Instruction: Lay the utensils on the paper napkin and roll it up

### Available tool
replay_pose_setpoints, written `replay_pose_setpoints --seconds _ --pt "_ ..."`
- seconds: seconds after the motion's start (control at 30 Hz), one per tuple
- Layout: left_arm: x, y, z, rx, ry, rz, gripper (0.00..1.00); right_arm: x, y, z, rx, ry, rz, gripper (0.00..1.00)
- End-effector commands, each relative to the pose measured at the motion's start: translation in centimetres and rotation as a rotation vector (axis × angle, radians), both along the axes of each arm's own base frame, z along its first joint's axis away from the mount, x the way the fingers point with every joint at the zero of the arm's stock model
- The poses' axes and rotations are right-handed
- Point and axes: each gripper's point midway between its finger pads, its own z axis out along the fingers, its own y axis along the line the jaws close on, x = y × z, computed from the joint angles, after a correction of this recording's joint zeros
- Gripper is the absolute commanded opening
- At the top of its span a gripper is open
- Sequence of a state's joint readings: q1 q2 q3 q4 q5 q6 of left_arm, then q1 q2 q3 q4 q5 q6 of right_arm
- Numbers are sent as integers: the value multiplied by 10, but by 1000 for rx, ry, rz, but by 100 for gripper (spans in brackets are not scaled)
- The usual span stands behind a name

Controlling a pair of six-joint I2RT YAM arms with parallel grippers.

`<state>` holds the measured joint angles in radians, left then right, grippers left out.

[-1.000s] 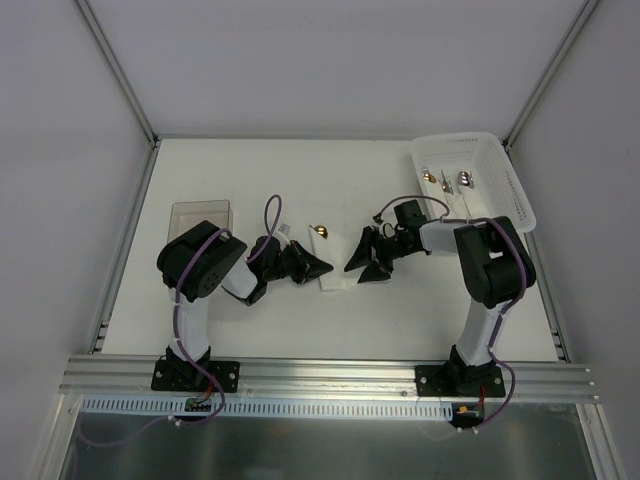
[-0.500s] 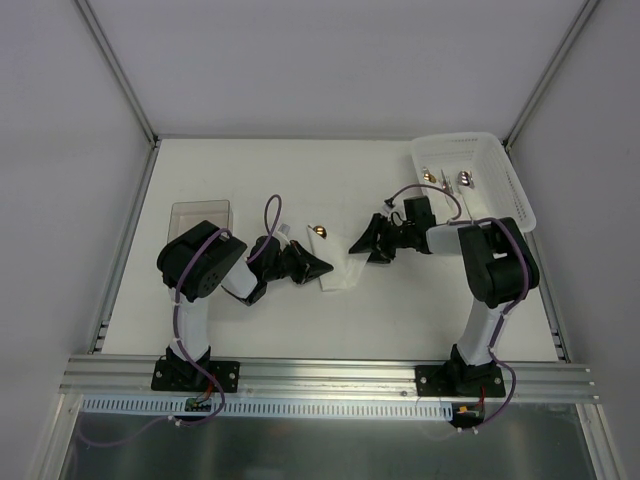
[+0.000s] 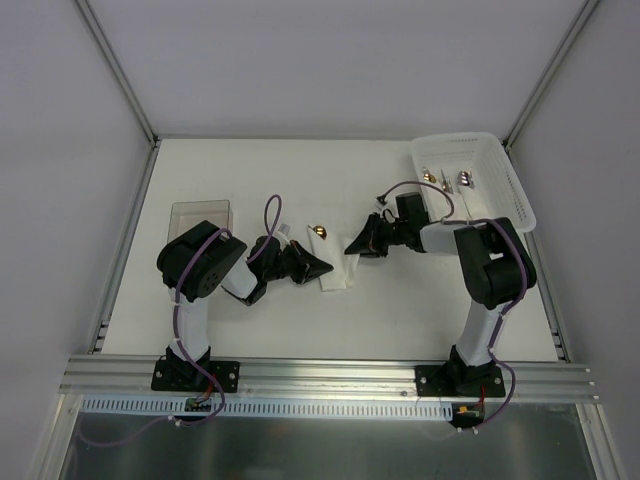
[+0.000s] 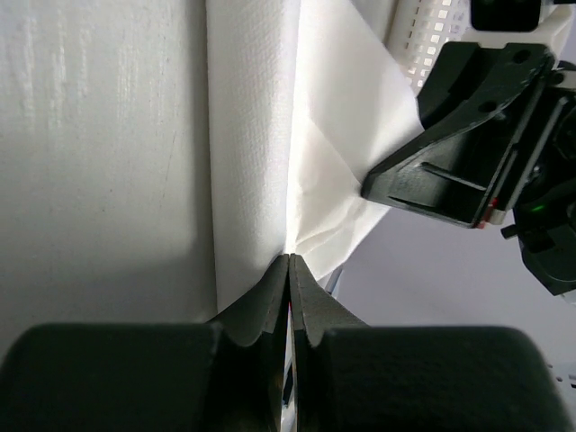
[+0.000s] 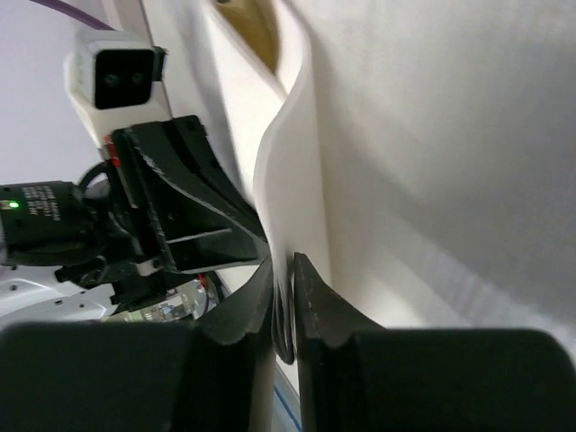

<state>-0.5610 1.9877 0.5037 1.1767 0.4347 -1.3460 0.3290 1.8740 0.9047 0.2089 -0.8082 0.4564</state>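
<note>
The white paper napkin (image 3: pixel 340 273) lies partly folded at mid-table between both grippers. My left gripper (image 3: pixel 318 266) is shut on its left part; in the left wrist view the napkin (image 4: pixel 261 135) runs up from the closed tips (image 4: pixel 290 258). My right gripper (image 3: pixel 352 246) is shut on the napkin's right edge, and the sheet (image 5: pixel 292 171) rises from between its fingers (image 5: pixel 288 263). One utensil with a gold head (image 3: pixel 320 231) lies in the folded napkin, its head sticking out at the back. More utensils (image 3: pixel 447 180) lie in the white basket (image 3: pixel 500 165).
The white basket stands at the back right corner, close behind the right arm. A clear plastic container (image 3: pixel 200 214) sits at the left, behind the left arm. Each gripper shows in the other's wrist view, the right gripper (image 4: pixel 450 171) and the left gripper (image 5: pixel 180 220), a short distance apart.
My right gripper closed from open onto the napkin's right edge and shifted slightly back and left. The left gripper kept its hold without moving.
</note>
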Motion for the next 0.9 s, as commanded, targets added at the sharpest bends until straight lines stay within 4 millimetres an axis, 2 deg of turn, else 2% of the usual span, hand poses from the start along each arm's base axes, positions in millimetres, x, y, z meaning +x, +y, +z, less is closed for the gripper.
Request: replay_pose_setpoints --seconds 0.0,0.13,0.4,0.63,0.87 --pt "-17 31 -59 191 131 49 2 12 26 49 101 -88 30 13" --pt "-17 31 -60 196 133 47 2 3 45 57 126 -76 75 11" --pt "-17 30 -58 198 128 38 2 -17 67 37 112 13 135 11" --pt "-18 32 -55 209 115 33 2 -17 68 4 46 103 139 10" --pt "-19 34 -50 224 96 27 2 -16 65 -10 -7 144 150 9"
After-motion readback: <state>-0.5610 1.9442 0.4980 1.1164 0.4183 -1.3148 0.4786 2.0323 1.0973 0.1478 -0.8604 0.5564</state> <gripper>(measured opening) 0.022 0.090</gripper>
